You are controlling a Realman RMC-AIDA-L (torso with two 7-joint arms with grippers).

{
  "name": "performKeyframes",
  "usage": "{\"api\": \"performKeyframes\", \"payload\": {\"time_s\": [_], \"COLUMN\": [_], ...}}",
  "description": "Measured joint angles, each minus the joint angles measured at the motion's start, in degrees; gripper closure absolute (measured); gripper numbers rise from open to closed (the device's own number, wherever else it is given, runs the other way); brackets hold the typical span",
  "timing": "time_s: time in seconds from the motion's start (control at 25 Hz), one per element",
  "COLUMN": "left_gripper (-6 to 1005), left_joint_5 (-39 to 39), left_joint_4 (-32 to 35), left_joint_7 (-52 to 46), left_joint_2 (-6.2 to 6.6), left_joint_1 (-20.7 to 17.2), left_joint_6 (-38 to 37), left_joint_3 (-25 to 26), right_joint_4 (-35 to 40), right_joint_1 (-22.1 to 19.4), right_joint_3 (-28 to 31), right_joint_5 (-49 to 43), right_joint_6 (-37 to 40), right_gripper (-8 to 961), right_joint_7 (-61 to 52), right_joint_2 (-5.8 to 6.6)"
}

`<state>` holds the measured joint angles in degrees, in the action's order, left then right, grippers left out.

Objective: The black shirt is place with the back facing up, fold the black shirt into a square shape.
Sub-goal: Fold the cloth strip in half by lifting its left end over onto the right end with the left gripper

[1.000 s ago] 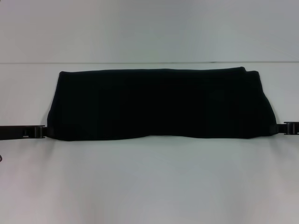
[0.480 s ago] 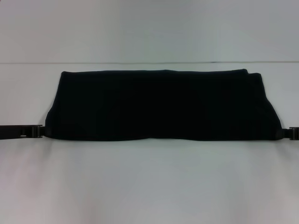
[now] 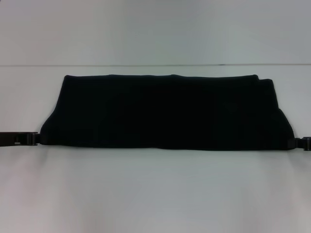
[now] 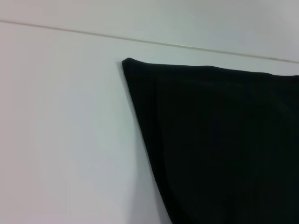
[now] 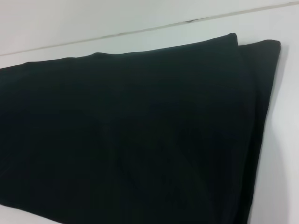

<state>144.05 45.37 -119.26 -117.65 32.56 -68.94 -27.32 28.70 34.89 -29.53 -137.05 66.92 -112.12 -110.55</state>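
Head view shows the black shirt (image 3: 165, 111) folded into a long band, crosswise folds remaining, left end effector (image 3: 35, 139) at nine o'clock and right end effector (image 3: 300, 143) at three o'clock each apparently pinching a near corner.

Plain black shirt (image 3: 165, 111), white table (image 3: 155, 194)

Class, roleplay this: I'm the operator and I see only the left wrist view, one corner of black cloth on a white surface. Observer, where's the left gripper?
Observer: The left gripper sits at the shirt's near left corner.
Operator: And the right one?
Observer: The right gripper is at the near right corner.
Operator: The shirt's shape?
Observer: A long band; at its far right corner one layer juts past the other.
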Motion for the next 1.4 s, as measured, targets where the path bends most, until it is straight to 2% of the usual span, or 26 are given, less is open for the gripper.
{"api": "performKeyframes", "payload": {"time_s": [0.8, 0.96, 1.16, 1.28, 1.4], "left_gripper": [992, 991, 863, 759, 641], "left_joint_5": [1.0, 2.2, 2.1, 1.6, 1.6], "left_joint_4": [0.6, 1.7, 4.6, 8.5, 9.9], "left_joint_7": [-0.3, -1.3, -1.8, -3.6, -6.2], "left_joint_2": [0.12, 0.13, -0.03, 0.07, 0.73], "left_joint_1": [0.1, 0.2, -0.6, -1.0, -0.6], "left_joint_6": [0.1, -0.4, -2.9, -8.9, -13.3], "left_joint_3": [0.1, 0.0, 0.1, 1.6, 1.9], "right_joint_4": [0.2, 2.5, 9.4, 13.8, 15.4], "right_joint_1": [0.2, 0.4, -0.8, -1.5, -1.7], "right_joint_3": [0.1, 0.1, 0.4, 2.3, 4.1], "right_joint_5": [0.0, 0.0, 0.1, 0.6, 3.6], "right_joint_6": [0.2, 2.5, 5.4, 7.7, 10.4], "right_gripper": [794, 777, 756, 609, 476], "right_joint_7": [0.2, 0.6, 0.3, 0.0, 1.3], "right_joint_2": [0.07, -0.22, -1.72, -2.55, -2.63]}}
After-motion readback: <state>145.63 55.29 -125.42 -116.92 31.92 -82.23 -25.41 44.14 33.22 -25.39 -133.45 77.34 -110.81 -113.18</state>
